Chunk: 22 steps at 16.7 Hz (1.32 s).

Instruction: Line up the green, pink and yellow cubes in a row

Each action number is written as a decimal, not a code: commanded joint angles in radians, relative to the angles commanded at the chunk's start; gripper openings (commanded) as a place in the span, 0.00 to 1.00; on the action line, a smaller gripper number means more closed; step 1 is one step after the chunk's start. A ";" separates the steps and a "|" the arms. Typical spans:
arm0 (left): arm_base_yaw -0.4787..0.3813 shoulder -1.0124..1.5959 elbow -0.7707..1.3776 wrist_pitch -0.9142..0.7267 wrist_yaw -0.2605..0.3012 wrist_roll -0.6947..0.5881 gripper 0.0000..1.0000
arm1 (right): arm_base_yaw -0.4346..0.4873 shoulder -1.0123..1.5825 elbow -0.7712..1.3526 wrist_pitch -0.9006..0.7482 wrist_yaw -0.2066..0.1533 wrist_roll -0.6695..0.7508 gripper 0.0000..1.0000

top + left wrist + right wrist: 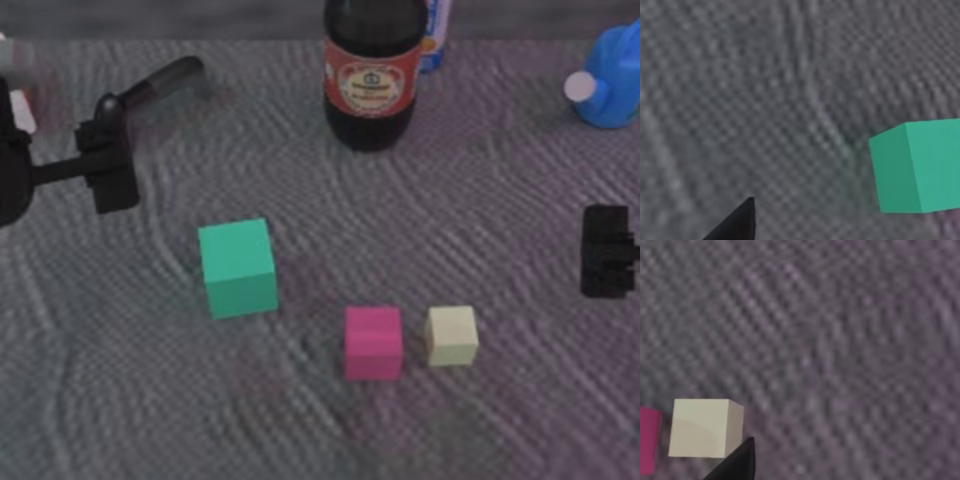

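Cubes lie near the table's centre: the green cube (237,268) sits left of and slightly behind the pink cube (373,343), which stands just beside the yellow cube (451,335) with a narrow gap. Pink and yellow already form a short line; green lies apart from it and off that line, so it is judged the piece left to move. The left gripper (108,160) hovers behind and to the left of the green cube, clearly nearer to it than the right gripper (607,250), which is parked at the right edge. Finger spread cannot be determined for either gripper. A dark bottle (372,70) and a blue container (612,75) stand at the rear.
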<state>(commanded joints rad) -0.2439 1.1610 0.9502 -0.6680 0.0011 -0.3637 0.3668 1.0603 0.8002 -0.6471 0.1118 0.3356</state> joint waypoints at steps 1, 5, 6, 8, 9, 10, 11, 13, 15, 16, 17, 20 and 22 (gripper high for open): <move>-0.023 0.108 0.077 -0.058 0.001 -0.030 1.00 | -0.036 -0.095 -0.085 0.051 -0.002 -0.036 1.00; -0.108 0.487 0.368 -0.272 0.005 -0.143 1.00 | -0.170 -0.477 -0.401 0.262 -0.027 -0.169 1.00; -0.127 0.564 0.433 -0.317 0.006 -0.168 1.00 | -0.200 -0.568 -0.469 0.314 -0.037 -0.197 1.00; -0.161 0.697 0.552 -0.395 0.006 -0.212 1.00 | -0.253 -0.736 -0.589 0.415 -0.057 -0.247 1.00; -0.176 0.755 0.606 -0.429 0.006 -0.231 1.00 | -0.277 -0.811 -0.639 0.462 -0.067 -0.268 1.00; -0.191 0.811 0.660 -0.460 0.005 -0.249 1.00 | -0.298 -0.878 -0.683 0.507 -0.077 -0.286 1.00; -0.202 0.857 0.706 -0.484 0.004 -0.264 1.00 | -0.316 -0.935 -0.720 0.547 -0.086 -0.302 1.00; -0.220 0.926 0.775 -0.520 0.002 -0.287 1.00 | -0.342 -1.017 -0.773 0.611 -0.102 -0.324 1.00; -0.229 0.960 0.807 -0.538 0.001 -0.298 1.00 | -0.355 -1.056 -0.798 0.644 -0.111 -0.335 1.00; -0.230 0.963 0.811 -0.539 0.001 -0.299 1.00 | -0.357 -1.060 -0.800 0.647 -0.112 -0.336 1.00; -0.230 0.963 0.811 -0.539 0.001 -0.299 1.00 | -0.357 -1.060 -0.800 0.647 -0.112 -0.336 1.00; -0.226 0.965 0.812 -0.539 0.002 -0.299 1.00 | -0.357 -1.060 -0.800 0.647 -0.112 -0.336 1.00; -0.227 0.970 0.798 -0.523 0.001 -0.298 1.00 | -0.357 -1.060 -0.800 0.647 -0.112 -0.336 1.00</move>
<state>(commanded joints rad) -0.4707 2.1306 1.7480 -1.1906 0.0026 -0.6613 0.0100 0.0000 0.0000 0.0000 0.0000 0.0000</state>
